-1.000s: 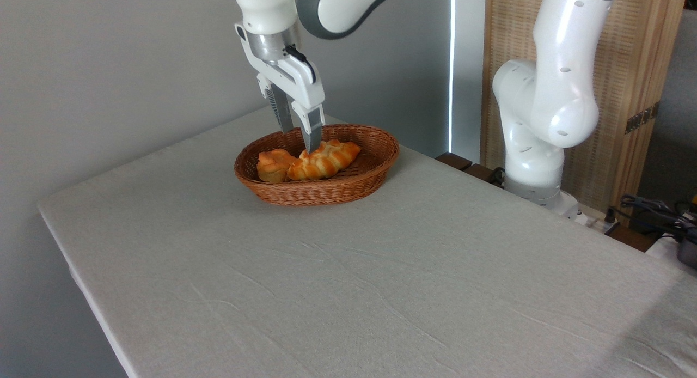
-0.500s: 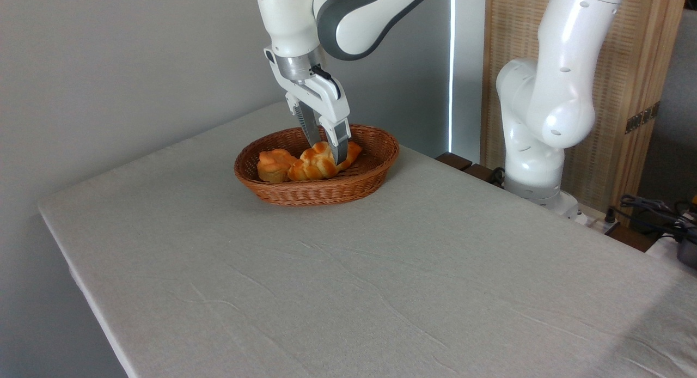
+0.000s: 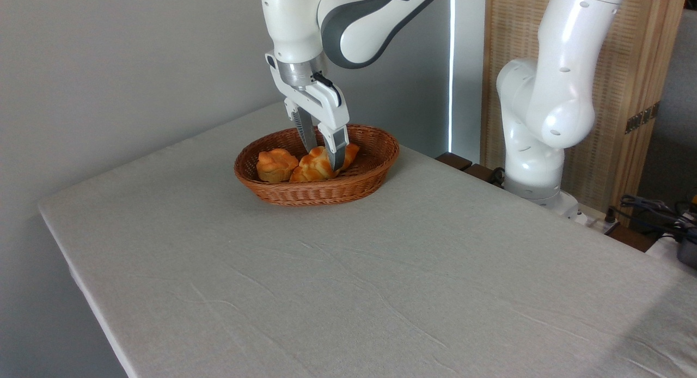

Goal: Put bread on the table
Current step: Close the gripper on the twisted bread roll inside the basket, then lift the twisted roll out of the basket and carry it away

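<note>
gripper (image 3: 324, 159): fingers astride bread (image 3: 318, 165), grip unclear | basket (image 3: 364, 183) on table (image 3: 381, 280) | no readable writing

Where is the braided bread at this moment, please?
The bread lies inside the wicker basket near the table's far edge, just right of the small bun, with the gripper straddling its middle.

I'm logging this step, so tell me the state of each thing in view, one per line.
gripper: lowered into the basket, fingers astride the bread
bread: in the basket, between the fingers
small bun: in the basket, untouched
basket: upright on the table
table: cloth-covered, slightly wrinkled
</note>
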Controlling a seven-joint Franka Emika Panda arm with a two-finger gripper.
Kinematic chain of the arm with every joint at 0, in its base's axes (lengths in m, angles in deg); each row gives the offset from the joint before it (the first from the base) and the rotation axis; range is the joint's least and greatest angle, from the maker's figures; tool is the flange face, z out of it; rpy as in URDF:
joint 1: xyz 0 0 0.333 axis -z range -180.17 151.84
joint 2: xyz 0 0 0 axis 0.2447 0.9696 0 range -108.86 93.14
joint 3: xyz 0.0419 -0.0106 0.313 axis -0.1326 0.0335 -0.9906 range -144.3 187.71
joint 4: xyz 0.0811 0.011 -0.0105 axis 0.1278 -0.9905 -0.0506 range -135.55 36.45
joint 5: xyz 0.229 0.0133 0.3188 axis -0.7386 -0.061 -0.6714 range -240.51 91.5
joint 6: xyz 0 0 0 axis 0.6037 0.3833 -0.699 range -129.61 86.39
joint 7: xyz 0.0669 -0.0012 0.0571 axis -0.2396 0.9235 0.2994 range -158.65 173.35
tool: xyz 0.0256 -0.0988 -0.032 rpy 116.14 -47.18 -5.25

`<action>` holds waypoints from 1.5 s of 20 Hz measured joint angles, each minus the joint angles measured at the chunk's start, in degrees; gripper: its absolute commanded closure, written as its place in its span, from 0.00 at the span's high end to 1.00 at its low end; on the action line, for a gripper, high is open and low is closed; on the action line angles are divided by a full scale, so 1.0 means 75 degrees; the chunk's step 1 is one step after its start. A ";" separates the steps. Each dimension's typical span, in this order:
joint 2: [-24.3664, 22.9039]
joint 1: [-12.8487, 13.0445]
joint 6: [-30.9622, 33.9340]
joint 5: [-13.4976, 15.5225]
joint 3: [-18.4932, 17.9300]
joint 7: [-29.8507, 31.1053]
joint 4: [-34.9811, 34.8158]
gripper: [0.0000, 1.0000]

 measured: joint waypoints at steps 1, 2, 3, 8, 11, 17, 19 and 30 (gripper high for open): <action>0.0002 0.0020 -0.0068 0.0000 0.0000 0.0000 -0.0033 1.00; 0.0003 0.0035 -0.0128 0.0000 0.0000 0.0000 -0.0069 0.96; 0.0004 0.0046 -0.0164 0.0000 0.0000 0.0000 -0.0103 0.87; 0.0022 0.0078 -0.0282 0.0000 0.0000 0.0000 -0.0182 0.32; 0.0031 0.0088 -0.0393 0.0000 0.0001 -0.0133 -0.0215 0.27; 0.0031 0.0092 -0.0405 0.0000 0.0001 -0.0305 -0.0217 0.24; 0.0032 0.0092 -0.0405 0.0000 0.0001 -0.0308 -0.0218 0.24; -0.0024 0.0080 0.0777 -0.0184 -0.0356 -0.0564 0.0527 0.17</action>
